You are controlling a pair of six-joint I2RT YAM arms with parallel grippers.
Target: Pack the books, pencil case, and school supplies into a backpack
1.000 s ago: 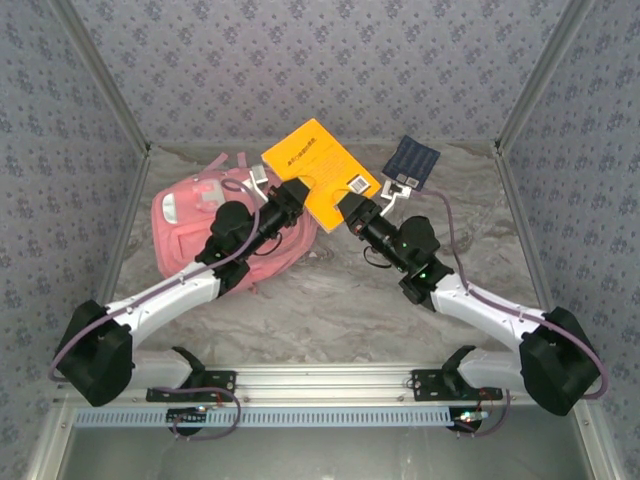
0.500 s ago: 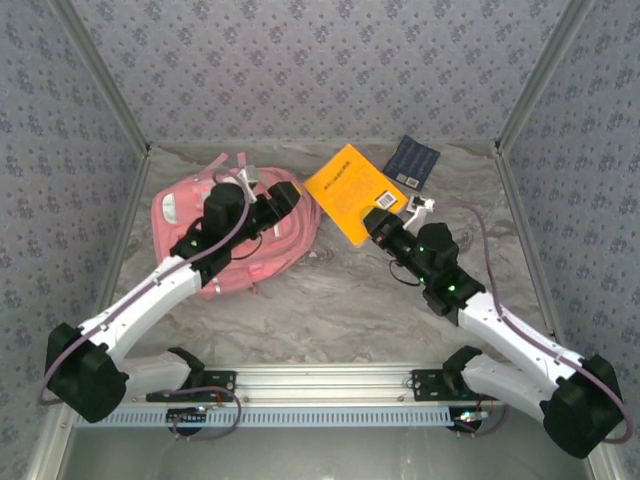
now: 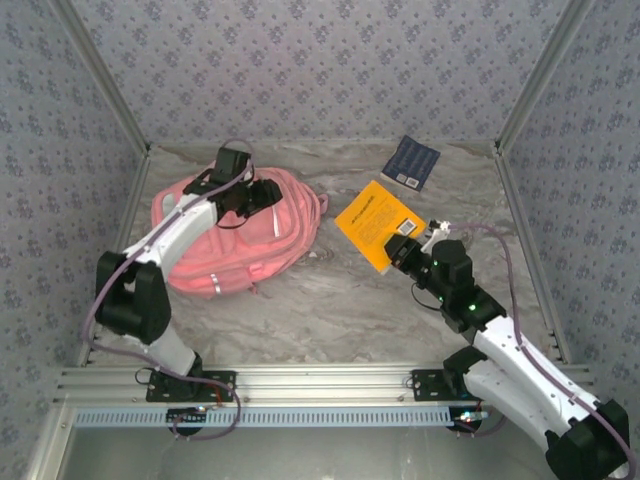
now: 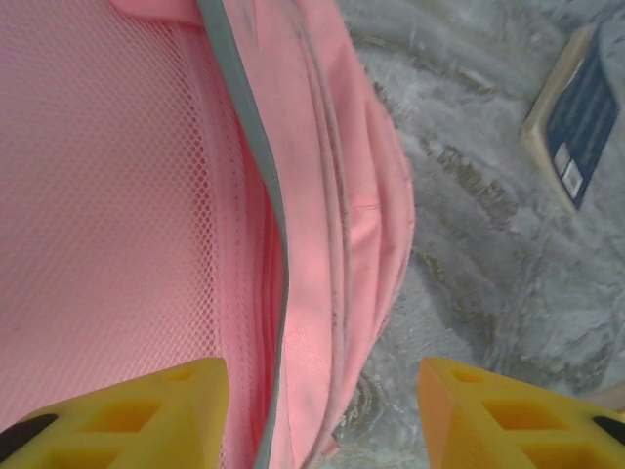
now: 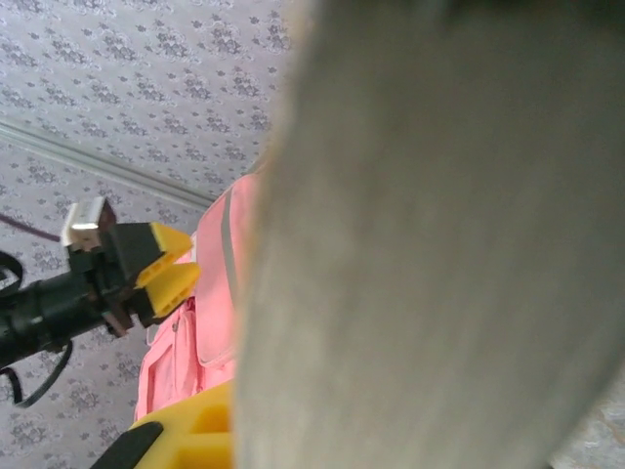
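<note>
Backpack [image 3: 250,245] at left centre of the overhead view: soft pink cloth, rounded and slumped, lying on the tabletop [image 3: 330,300], which is marbled grey-beige; from the left wrist its surface reads as fine pink mesh at frame left, then a pale grey trim strip curving downward, then smooth pink panels with stitched seams; left gripper [image 3: 262,193] over the bag's upper edge, blocky yellow fingers [image 4: 146,405] spread wide, nothing between them; yellow book [image 3: 375,220], flat rectangle with dark print and a small white label, right of centre, lying diagonal, its lower-right edge pinched by the right gripper [image 3: 404,245]; lifted or resting, cannot tell; navy book [image 3: 411,162], thin dark rectangle with a white label, flat at upper right, well apart from the bag; in the right wrist view a blurred grey-beige surface, too close to identify.
</note>
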